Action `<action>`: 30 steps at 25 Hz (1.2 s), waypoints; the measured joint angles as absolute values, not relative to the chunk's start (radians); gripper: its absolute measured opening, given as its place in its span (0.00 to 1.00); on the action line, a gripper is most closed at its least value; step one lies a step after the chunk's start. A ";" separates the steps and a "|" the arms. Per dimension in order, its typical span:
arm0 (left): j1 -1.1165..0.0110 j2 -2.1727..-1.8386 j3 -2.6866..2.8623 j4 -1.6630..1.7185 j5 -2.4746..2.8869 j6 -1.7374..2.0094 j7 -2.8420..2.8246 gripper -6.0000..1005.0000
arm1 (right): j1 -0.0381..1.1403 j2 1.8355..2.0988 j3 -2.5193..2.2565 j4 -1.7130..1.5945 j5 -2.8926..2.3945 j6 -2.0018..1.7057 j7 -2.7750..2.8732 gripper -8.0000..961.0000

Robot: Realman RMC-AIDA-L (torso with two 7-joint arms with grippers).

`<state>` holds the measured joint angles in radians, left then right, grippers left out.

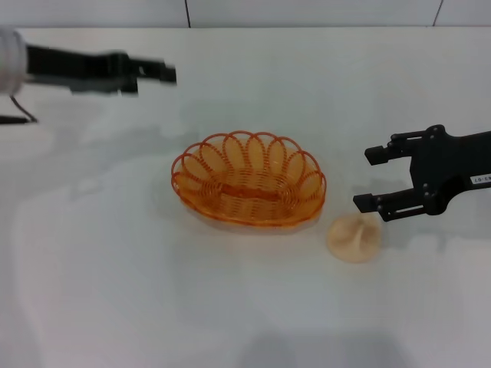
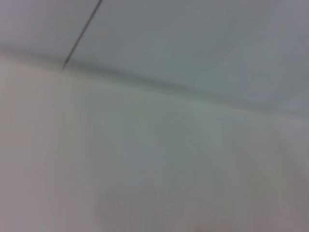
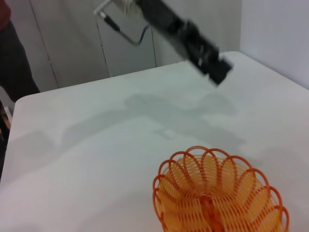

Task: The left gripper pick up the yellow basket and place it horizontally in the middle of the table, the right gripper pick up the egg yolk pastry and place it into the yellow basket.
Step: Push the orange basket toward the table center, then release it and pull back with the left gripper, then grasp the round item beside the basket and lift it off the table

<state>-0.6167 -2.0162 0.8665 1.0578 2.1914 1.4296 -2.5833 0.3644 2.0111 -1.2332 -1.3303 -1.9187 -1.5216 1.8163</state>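
Observation:
The yellow basket (image 1: 248, 180) stands upright and empty in the middle of the white table (image 1: 115, 268), its long side across my view. It also shows in the right wrist view (image 3: 219, 193). The egg yolk pastry (image 1: 354, 237) lies on the table just to the right of the basket's front, apart from it. My right gripper (image 1: 373, 179) is open and empty, hovering a little behind the pastry and to the right of the basket. My left gripper (image 1: 163, 73) is at the far left, well away from the basket, and blurred. It also shows in the right wrist view (image 3: 212, 70).
The table's far edge meets a pale panelled wall (image 1: 307, 11). In the right wrist view a person in dark clothes (image 3: 14, 58) stands beyond the table's far corner. The left wrist view shows only bare table and wall.

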 joint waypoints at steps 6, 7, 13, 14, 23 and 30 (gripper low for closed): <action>-0.537 -2.020 0.833 1.115 1.978 1.427 -2.410 0.87 | 0.361 2.013 -1.233 -1.331 -1.898 -1.524 1.817 0.80; -0.526 -2.022 0.824 1.115 1.953 1.430 -2.381 0.87 | 0.361 2.013 -1.233 -1.330 -1.895 -1.522 1.818 0.80; -0.494 -2.026 0.819 1.109 1.922 1.453 -2.292 0.88 | 0.361 2.013 -1.233 -1.325 -1.891 -1.516 1.829 0.80; -0.492 -2.026 0.819 1.109 1.920 1.476 -2.274 0.88 | 0.361 2.013 -1.233 -1.324 -1.891 -1.516 1.831 0.80; -0.483 -2.003 0.817 1.140 1.916 1.765 -2.076 0.87 | 0.364 2.011 -1.248 -1.332 -1.945 -1.519 1.888 0.80; -0.465 -1.980 0.819 1.149 1.933 1.887 -2.023 0.87 | 0.378 2.012 -1.287 -1.386 -2.046 -1.527 1.971 0.80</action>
<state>-0.4653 -1.9797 0.8192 1.1492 1.9334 1.8865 -2.0226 0.3778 2.0125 -1.2873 -1.3864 -2.0464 -1.5265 1.9715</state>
